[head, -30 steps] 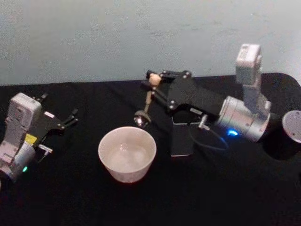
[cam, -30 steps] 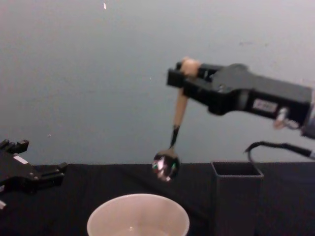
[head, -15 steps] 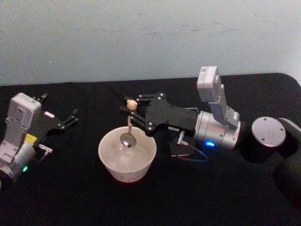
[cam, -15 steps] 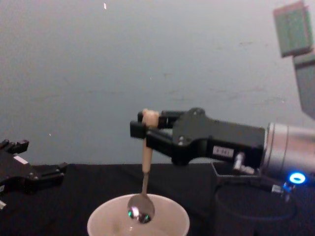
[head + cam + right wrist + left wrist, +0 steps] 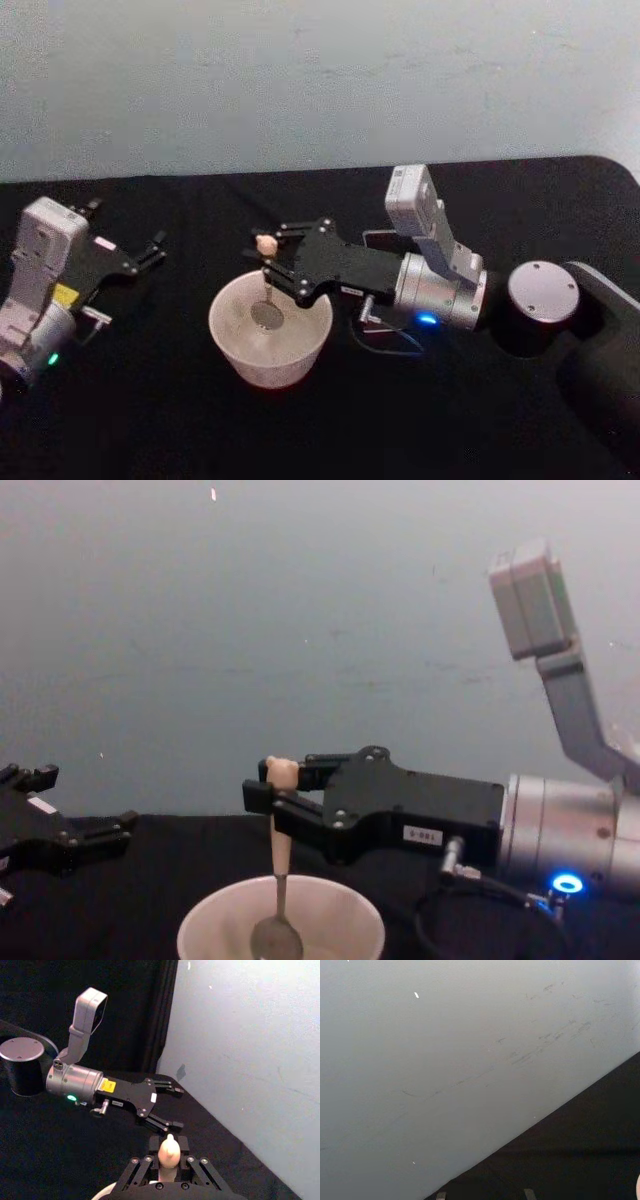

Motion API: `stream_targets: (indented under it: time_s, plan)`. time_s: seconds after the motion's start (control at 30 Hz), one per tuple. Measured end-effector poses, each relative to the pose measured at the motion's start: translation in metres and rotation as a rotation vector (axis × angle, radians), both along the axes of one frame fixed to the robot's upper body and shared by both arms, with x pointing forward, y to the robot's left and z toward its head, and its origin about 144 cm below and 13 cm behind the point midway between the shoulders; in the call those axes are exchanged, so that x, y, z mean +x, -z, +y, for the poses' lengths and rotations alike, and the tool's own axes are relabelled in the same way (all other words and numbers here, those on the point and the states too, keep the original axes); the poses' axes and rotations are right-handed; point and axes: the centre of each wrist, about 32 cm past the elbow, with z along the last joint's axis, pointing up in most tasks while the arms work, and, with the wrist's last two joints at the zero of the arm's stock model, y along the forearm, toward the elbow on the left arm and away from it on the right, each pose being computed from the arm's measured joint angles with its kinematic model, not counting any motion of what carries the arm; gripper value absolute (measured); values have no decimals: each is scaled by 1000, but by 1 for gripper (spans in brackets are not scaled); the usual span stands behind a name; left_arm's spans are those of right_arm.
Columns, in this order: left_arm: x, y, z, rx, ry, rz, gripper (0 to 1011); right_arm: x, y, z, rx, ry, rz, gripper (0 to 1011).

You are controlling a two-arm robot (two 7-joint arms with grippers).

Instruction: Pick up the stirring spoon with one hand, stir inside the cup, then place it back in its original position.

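Note:
The cream cup stands on the black table in front of me; its rim also shows low in the chest view. My right gripper hovers over the cup, shut on the stirring spoon just below the bear head. The spoon hangs upright with its metal bowl down inside the cup. My left gripper rests open at the table's left, well apart from the cup. The dark grey holder stands behind my right arm, which hides almost all of it.
The right arm's silver wrist and round grey joint take up the table right of the cup. A black cable loops beside the cup. A pale wall rises behind the table's far edge.
My right gripper has dropped lower and shifted slightly left, taking the spoon's bowl from the cup's rim down deep inside the cup. The left arm has not moved.

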Motion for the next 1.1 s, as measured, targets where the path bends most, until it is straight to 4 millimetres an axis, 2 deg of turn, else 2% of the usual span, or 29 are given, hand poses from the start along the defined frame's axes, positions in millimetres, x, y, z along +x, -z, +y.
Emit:
stream_targets:
  time_s: [0.57, 0.87, 1.1]
  plan:
    - [0, 0, 0, 0, 0, 0, 1001, -1, 6, 2, -20, 13, 8, 213]
    - [0, 0, 0, 0, 0, 0, 1001, -6, 5, -13, -29, 42, 7, 213]
    - [0, 0, 0, 0, 0, 0, 1001, -19, 3, -24, -19, 40, 15, 213]
